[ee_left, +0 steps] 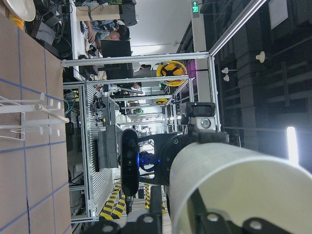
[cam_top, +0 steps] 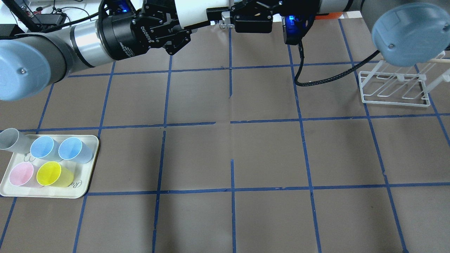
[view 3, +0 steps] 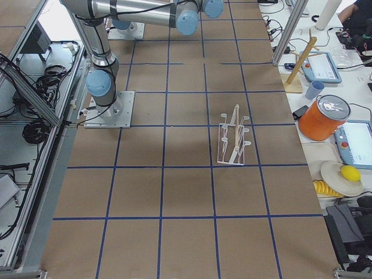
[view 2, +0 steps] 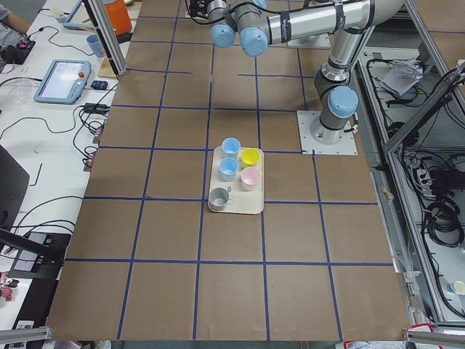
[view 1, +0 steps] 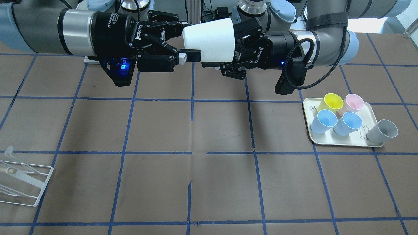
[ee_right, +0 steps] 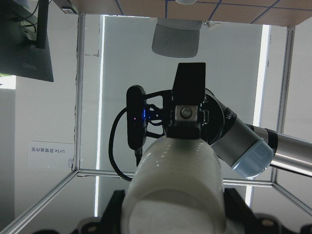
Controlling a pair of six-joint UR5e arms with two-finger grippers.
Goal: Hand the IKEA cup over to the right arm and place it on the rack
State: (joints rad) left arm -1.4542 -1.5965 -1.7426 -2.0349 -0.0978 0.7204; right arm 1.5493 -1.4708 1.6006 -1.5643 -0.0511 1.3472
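Observation:
The IKEA cup [view 1: 209, 39], pale white, hangs on its side in the air at the table's far edge, between both grippers. It also shows at the top of the overhead view [cam_top: 191, 10]. My right gripper [view 1: 191, 39], on an arm with a looped black cable, has its fingers closed on the cup's narrow base end. My left gripper [view 1: 225, 45], on an arm with a looped black cable too, is opening at the wide rim end. The white wire rack [view 1: 23, 182] stands empty on the right arm's side, far from both grippers, and shows in the overhead view [cam_top: 393, 88].
A cream tray [view 1: 313, 107] on the left arm's side holds a yellow cup [view 1: 331, 101], a pink cup [view 1: 354, 101] and two blue cups [view 1: 323, 120]. A grey cup [view 1: 383, 130] lies at its edge. Brown table with blue grid lines lies between.

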